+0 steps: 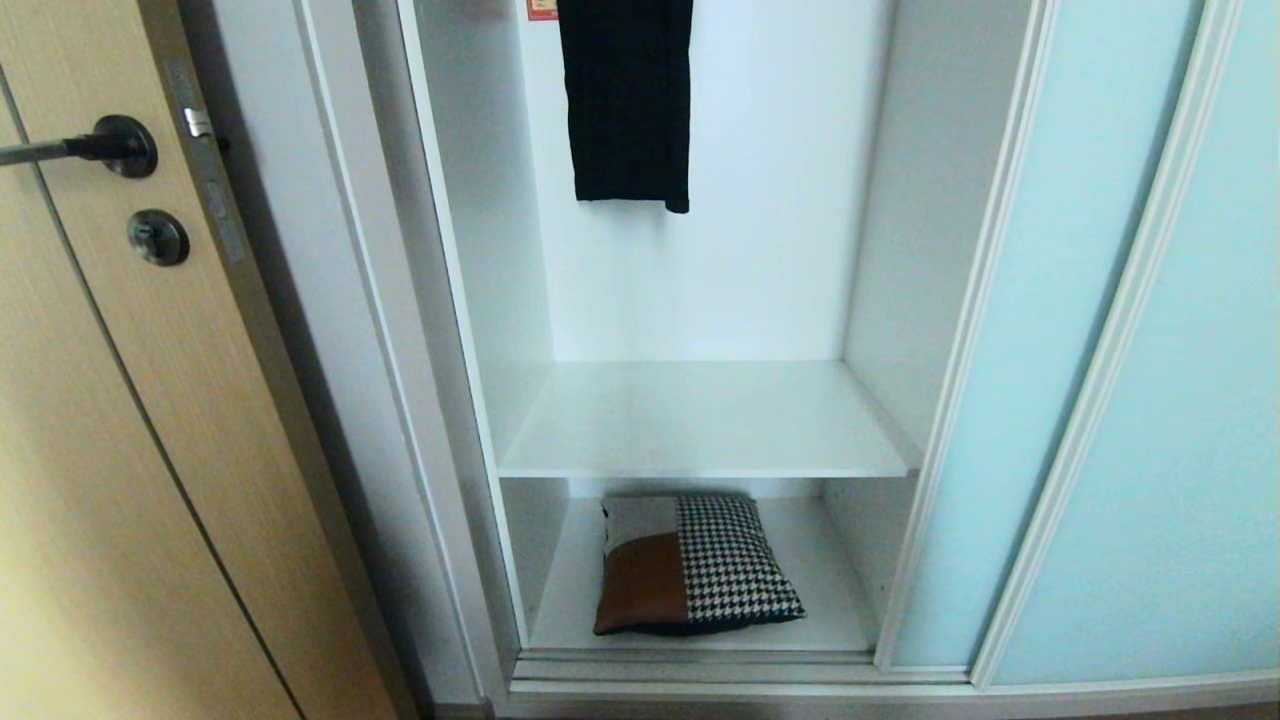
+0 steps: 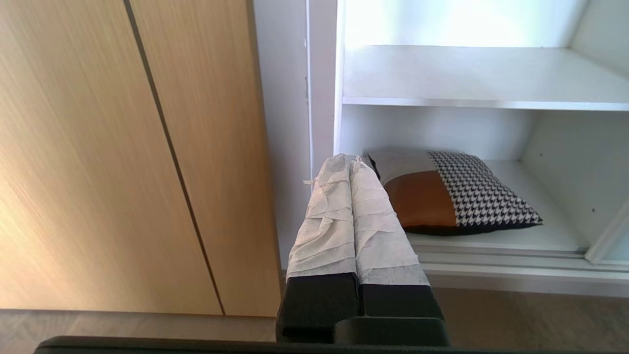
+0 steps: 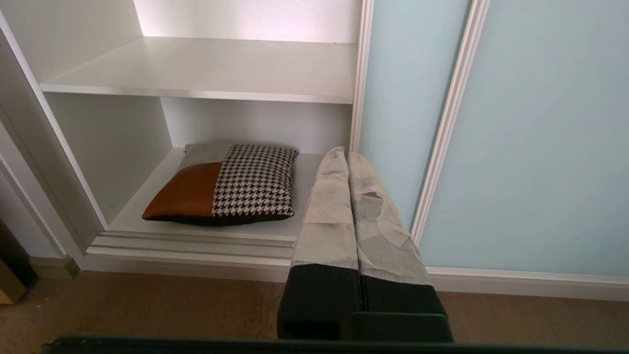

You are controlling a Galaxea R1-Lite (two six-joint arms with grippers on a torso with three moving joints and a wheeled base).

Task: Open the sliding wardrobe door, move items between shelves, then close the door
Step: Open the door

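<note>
1. Left wrist view: left gripper jaws pressed together, empty; cushion lies just beyond the tips (lower shelf).
2. Right gripper likewise closed, the cushion beside its tips.

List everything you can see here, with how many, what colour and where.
sliding wardrobe doors: two, pale aqua glass, slid open to the right
cushion: one, rust-brown, cream and houndstooth, on the bottom shelf
shelves: two, white; upper one bare, lower one holds the cushion
dark garment: one, black, hanging above the upper shelf
wooden door: one, light wood with black lever handle, left of the wardrobe
left hand: one, pale wrapped fingers, shut, outside near the wardrobe's left edge
right hand: one, pale wrapped fingers, shut, outside near the glass doors
</note>
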